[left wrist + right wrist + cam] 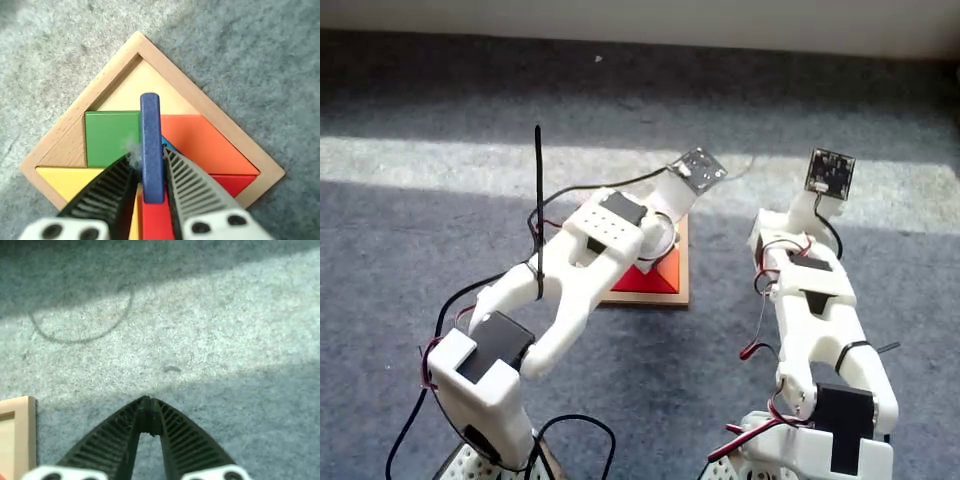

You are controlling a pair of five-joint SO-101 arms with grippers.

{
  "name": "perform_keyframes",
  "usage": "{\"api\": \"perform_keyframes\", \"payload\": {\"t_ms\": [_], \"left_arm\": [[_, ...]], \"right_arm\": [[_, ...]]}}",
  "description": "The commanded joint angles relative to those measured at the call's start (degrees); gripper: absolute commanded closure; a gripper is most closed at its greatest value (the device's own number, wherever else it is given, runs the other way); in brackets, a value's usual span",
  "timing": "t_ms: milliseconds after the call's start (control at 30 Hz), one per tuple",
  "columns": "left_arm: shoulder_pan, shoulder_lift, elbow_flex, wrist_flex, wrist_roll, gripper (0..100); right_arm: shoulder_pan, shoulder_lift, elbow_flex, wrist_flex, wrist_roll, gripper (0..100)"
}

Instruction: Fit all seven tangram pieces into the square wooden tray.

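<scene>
You see a grey carpet (410, 260) crossed from side to side by a broad band of sunlight (440, 165) in the high view. The carpet behind and in front of that band lies in dim shade. The wooden tray (682, 290) sits at the band's near edge, mostly shaded beneath the left arm (570, 280).

In your left wrist view the light on the tray is soft and even, and the blue piece (151, 145) carries a faint sheen at its far end.

In your right wrist view the sunlit strip runs slantwise between two shaded stretches. The right gripper (145, 410) shows dark against it.
</scene>
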Motion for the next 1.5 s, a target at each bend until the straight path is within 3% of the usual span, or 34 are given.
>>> {"api": "perform_keyframes", "payload": {"t_ms": [0,233,767,1000,1267,1467], "left_arm": [[0.7,-3.1,-0.3,-1.1,0.4,97],[0.4,-2.6,-0.1,-1.1,0.5,81],[-8.3,-0.7,-2.3,-5.6,0.8,81],[-13.0,-2.7,-5.1,-5.4,9.1,81],[-15.4,-14.8,5.6,-5.6,11.1,81],[-15.0,-11.2,7.3,-5.6,11.3,81]], "right_arm": [[0.3,-0.1,-2.8,-1.4,-0.4,98.8],[0.2,-0.1,-2.8,-1.4,-0.4,98.8],[0.2,-0.1,-2.8,-1.4,-0.4,98.8],[-0.7,-0.1,-2.8,-1.4,-0.4,98.8],[-1.5,-0.2,-2.8,-1.4,-0.4,98.8],[-1.5,-0.1,-2.8,-1.4,-0.4,98.8]]}}
